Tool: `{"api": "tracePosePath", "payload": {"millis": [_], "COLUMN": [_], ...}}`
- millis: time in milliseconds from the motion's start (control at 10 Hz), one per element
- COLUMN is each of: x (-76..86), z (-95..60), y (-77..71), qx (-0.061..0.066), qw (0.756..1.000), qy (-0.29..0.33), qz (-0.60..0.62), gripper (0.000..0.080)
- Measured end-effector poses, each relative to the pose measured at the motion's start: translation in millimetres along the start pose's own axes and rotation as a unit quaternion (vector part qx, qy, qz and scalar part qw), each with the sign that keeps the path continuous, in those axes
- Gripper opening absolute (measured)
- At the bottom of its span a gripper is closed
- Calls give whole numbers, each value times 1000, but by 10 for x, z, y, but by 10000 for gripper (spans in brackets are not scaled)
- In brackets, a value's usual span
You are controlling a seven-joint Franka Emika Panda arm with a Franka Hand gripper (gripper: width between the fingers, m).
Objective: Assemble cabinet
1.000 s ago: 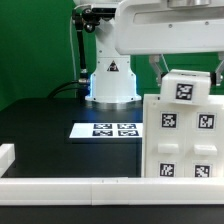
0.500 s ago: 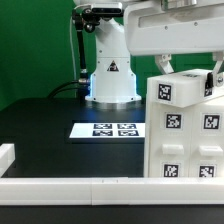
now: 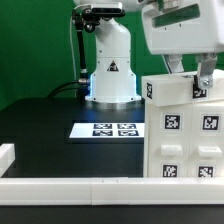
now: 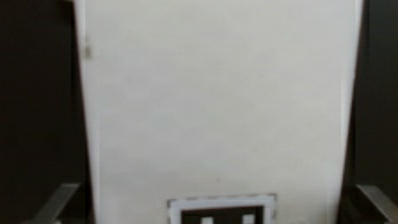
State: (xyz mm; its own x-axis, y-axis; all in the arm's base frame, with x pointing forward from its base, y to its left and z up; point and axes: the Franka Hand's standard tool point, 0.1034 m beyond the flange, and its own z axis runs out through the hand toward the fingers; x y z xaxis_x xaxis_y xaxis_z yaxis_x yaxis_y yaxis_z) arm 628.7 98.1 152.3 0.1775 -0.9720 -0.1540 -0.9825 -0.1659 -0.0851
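Straddling the cabinet's (image 3: 187, 135) top module, fingers (image 3: 204, 73) apart, gripping it.

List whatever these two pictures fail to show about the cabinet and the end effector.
- Cabinet: the exterior view's right edge cuts off its far side, and the front rail hides its base.
- End effector: exterior view, one fingertip sits behind the cabinet's top piece, so its grip is partly hidden.
- Wrist view: the white panel fills the blurred frame; its tag is cut off.
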Motion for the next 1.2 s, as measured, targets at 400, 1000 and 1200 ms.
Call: {"api": "tracePosePath", "payload": {"millis": [400,1000,1200], "x": [-36,-46,-80], "z": [14,25,-53], "y": [-53,-52,-66], "qx": [34,40,41], "qw": [980,981,986], "qy": [-10,-8,-11], "qz": [196,190,164], "gripper": [553,642,648]}}
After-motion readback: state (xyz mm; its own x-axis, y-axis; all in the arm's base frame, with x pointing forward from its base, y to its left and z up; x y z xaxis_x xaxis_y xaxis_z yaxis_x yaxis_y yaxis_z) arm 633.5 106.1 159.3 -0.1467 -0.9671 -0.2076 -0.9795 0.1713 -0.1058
